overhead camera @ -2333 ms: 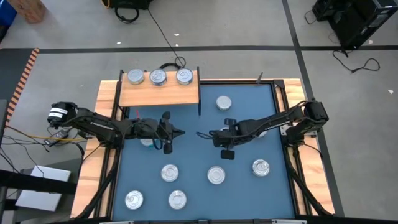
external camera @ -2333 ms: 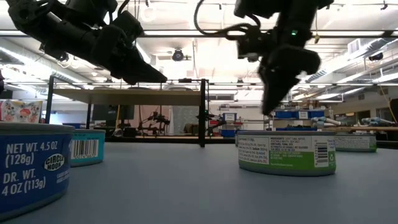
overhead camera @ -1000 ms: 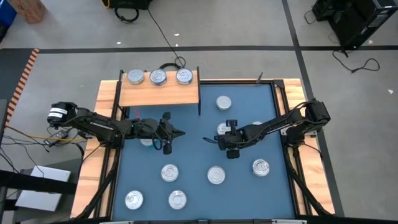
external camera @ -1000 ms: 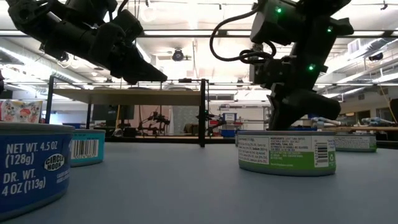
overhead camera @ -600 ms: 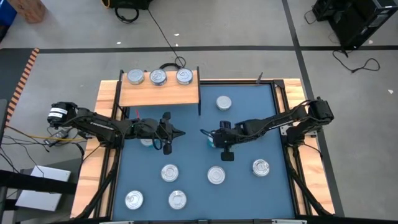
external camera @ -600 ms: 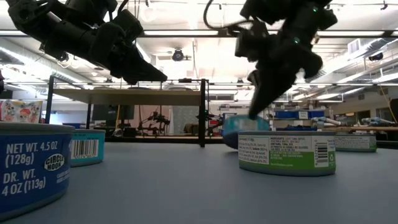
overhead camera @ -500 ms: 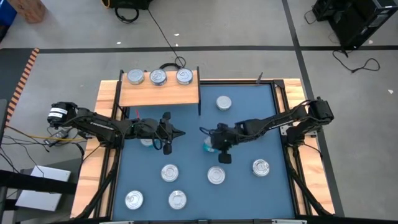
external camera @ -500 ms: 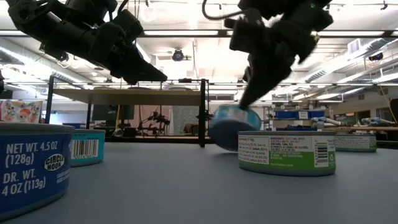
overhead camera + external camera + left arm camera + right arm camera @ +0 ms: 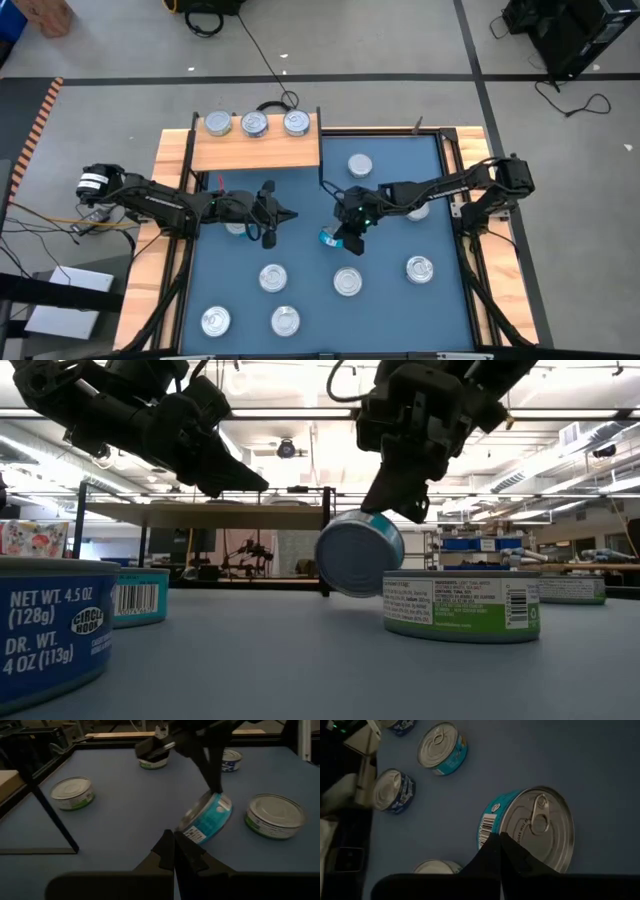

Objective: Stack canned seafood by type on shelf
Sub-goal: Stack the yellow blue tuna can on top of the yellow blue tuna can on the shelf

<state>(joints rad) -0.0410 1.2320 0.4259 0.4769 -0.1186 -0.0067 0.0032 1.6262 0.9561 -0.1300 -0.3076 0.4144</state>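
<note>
The right gripper point(image 9: 343, 232) hung over the middle of the blue tabletop point(image 9: 300, 250), its dark fingers pressed together on the rim of a tin. This was a short round teal-labelled tin with a silvery pull-tab lid point(image 9: 359, 554), tipped up. Its round axis leaned well off vertical, so that one flat silvery face turned toward the near left in the low view while the teal side wall faced up and to the right. The lower rim hung a little above the tabletop, though a green-labelled tin point(image 9: 461, 604) standing upright in front hid part of it.

The left gripper point(image 9: 281, 214) waited to the left of centre, above the table, its fingers closed on nothing.

On the light wooden shelf with thin black legs point(image 9: 256, 147) at the far left, three silver-lidded tins point(image 9: 253, 123) stood flat in a row along the far edge. Other tins lay flat and well apart across the table, among them a blue-labelled one point(image 9: 53, 626) at the near left.
</note>
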